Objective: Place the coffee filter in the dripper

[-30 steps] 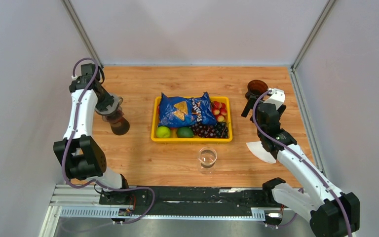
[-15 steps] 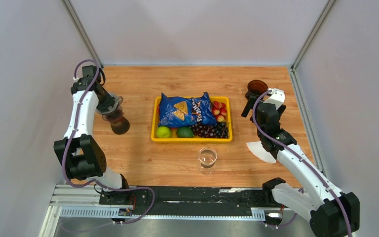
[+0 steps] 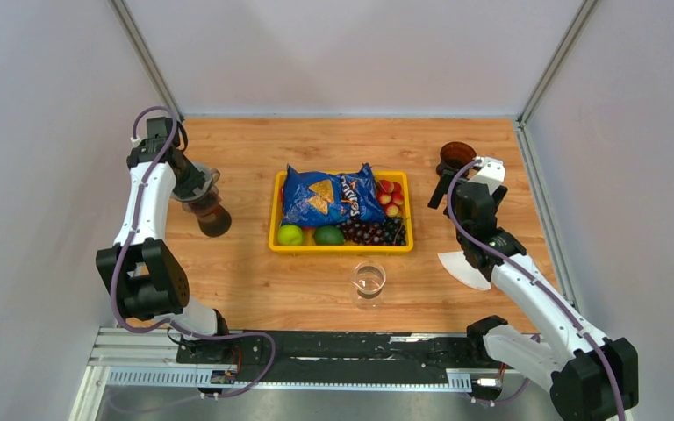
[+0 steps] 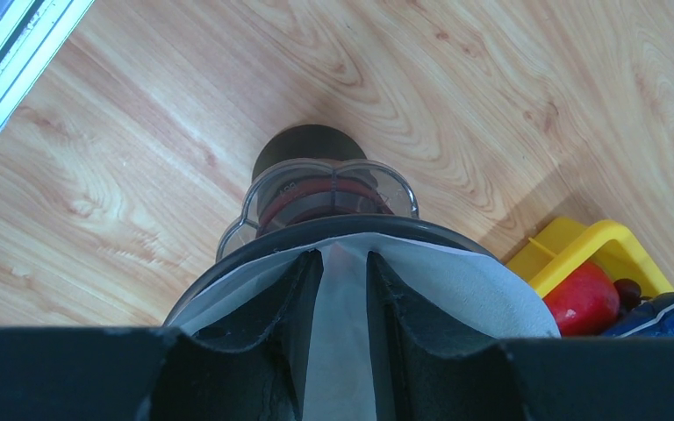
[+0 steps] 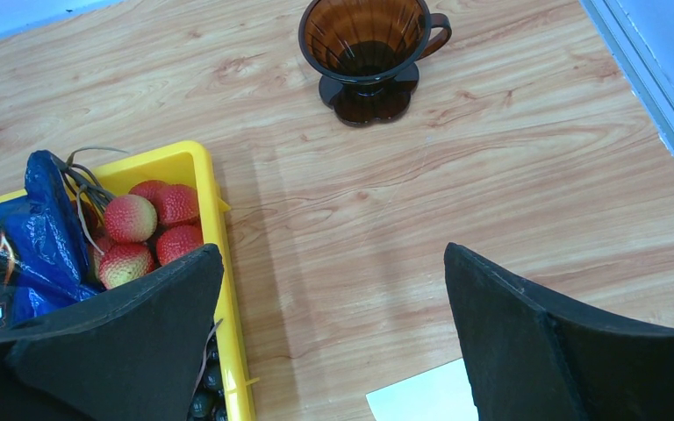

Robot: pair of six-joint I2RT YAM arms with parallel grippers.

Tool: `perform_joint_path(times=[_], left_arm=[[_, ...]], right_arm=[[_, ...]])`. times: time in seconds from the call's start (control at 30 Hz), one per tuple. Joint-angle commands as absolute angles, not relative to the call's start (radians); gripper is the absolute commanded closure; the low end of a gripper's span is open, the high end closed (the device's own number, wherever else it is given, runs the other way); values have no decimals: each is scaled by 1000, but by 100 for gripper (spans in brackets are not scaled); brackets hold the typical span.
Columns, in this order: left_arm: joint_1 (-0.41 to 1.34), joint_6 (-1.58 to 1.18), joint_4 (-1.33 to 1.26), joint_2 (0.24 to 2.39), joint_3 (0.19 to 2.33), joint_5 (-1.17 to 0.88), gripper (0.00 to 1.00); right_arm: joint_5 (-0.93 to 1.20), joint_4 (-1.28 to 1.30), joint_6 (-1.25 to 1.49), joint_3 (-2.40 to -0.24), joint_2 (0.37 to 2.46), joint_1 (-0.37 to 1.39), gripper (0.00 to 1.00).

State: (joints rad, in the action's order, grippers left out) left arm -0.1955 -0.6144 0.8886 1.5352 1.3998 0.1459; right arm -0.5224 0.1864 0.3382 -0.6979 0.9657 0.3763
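On the left, our left claw (image 4: 342,263) reaches, part open, into the white paper coffee filter (image 4: 465,281), which sits inside the dark round-rimmed dripper (image 4: 316,189). In the middle, the yellow plastic tray (image 3: 340,249) holds a glossy blue crisp bag (image 3: 325,197), smooth green fruit (image 3: 290,234), dark grapes (image 3: 373,232) and bumpy red lychees (image 5: 149,228). Our right claw (image 5: 329,263) is spread wide near a ribbed amber dripper (image 5: 364,53).

Wood-grain table (image 3: 254,289), pale grey walls (image 3: 351,53) on three sides, aluminium corner posts (image 3: 146,57), metal rail (image 3: 360,379) along near edge, soft even light.
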Motion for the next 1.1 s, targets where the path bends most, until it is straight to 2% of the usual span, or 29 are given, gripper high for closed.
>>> perform_joint_path(times=[0.0,0.3,0.63,1.07], left_arm=[[-190,-627,865,1554,1368,111,63],[-190,-635,883,1540,1432,112,62],[-190,-646,911,1530,1495,124,54],[-190,-637,928,1476,1527,133,53]], right_arm=[[-532,181,327,-709,971,372,0],[-534,183,327,-709,970,372,0],[-540,189,325,-716,971,371,0],[-543,201,326,-719,957,371,0]])
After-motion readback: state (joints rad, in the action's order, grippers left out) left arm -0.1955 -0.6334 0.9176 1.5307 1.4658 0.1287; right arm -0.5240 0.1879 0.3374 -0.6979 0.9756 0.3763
